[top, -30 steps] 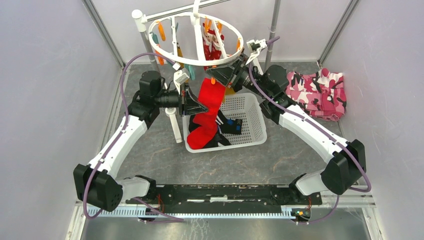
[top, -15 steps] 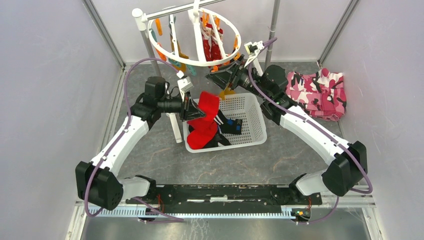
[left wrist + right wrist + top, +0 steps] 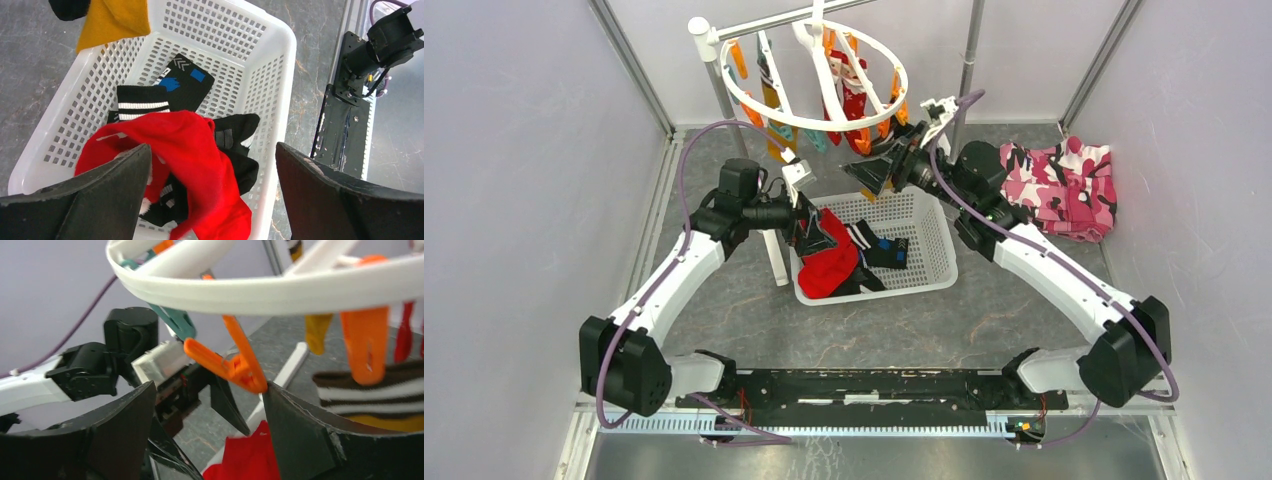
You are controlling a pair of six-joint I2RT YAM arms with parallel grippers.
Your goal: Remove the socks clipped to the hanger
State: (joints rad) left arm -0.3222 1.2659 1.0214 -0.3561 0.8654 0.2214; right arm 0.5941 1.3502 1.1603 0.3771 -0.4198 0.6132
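1. Overhead, you see red and black fabric socks (image 3: 829, 268) lying in the white perforated basket (image 3: 929, 245); mustard and red socks (image 3: 852, 98) hang clipped to the round white plastic hanger (image 3: 824, 127).
2. Left wrist: your left gripper (image 3: 212, 155) gapes empty above the basket.
3. Right wrist: your right gripper (image 3: 207, 395) is spread, empty, near an orange clip (image 3: 235, 365); the clipped socks run off-frame.

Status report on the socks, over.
Left gripper open, right gripper open. Red and black socks in basket; other socks clipped on hanger. Orange clip near right fingers.

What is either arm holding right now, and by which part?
Nothing is held. Left gripper: jaws open over the red sock lying in the basket. Right gripper: jaws open beside an orange clip, not clamping it.
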